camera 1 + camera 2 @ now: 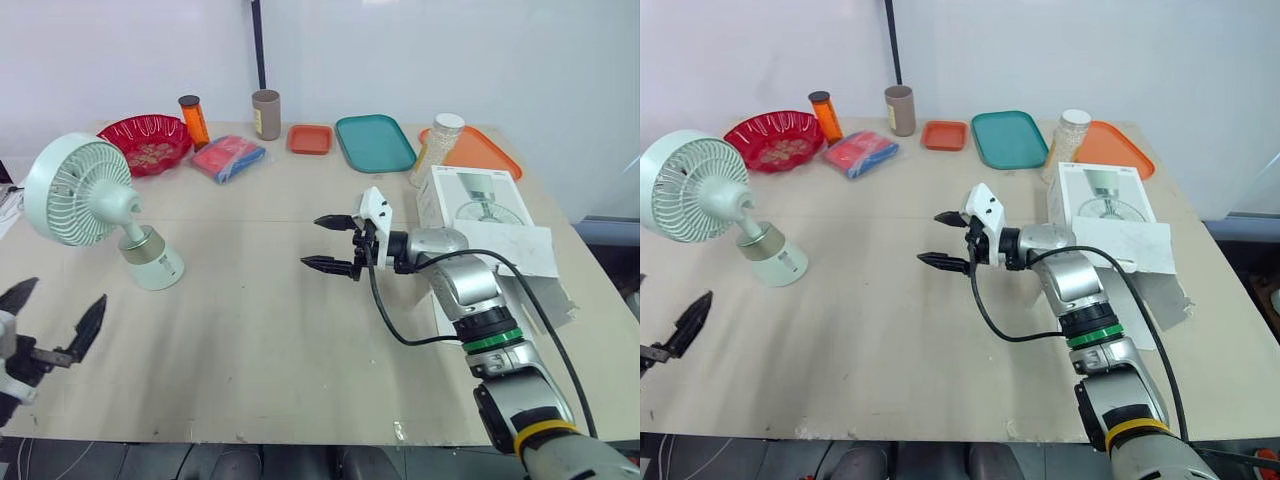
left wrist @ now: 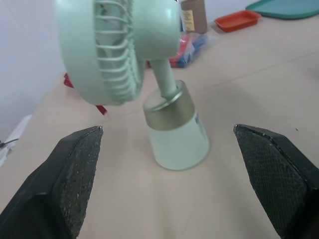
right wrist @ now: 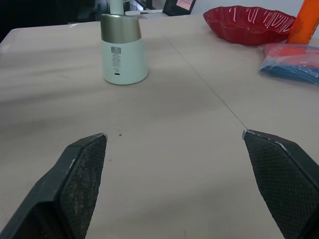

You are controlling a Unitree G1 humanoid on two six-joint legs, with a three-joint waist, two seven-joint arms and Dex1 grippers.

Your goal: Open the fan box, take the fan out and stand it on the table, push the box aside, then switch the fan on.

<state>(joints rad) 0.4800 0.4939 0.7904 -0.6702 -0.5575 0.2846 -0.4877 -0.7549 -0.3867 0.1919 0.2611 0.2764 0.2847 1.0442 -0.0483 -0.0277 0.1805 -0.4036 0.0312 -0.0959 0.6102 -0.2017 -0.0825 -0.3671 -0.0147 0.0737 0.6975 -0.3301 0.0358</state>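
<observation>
The fan [image 1: 78, 192] stands upright on its own base on the table [image 1: 260, 340], and nothing is holding it. It is made of pale green plastic. The head is round and has a ribbed grille of thin spokes, and it leans a little back on a short neck. Under the neck there is a band of dull gold metal, and below it a smooth base shaped like a cone. In the right wrist view the base shows a small grey label.

Near the fan, on the side towards the robot, hovers the left end effector [image 1: 68, 290]. Its two black fingers are spread wide and grasp nothing. Their inner pads [image 2: 75, 169] have a fine rough pattern.

To the right of the fan, and well apart from it, the right end effector [image 1: 312, 242] points its fingers towards the fan. It is released too, with only bare table between the fingertips.

Farther to the right of the fan lies the fan box [image 1: 470, 200]. It is white cardboard with a picture of a fan on it, and one flat flap is folded out.

Behind the fan sits a red bowl [image 1: 145, 140] of shiny ribbed plastic. From there to the right come an orange bottle [image 1: 194, 120], a red and blue packet [image 1: 229, 158], a brown cylinder [image 1: 266, 114], a small orange tray [image 1: 309, 139], a teal tray [image 1: 374, 142], a jar of pale grains [image 1: 436, 148] and an orange tray [image 1: 485, 150].
</observation>
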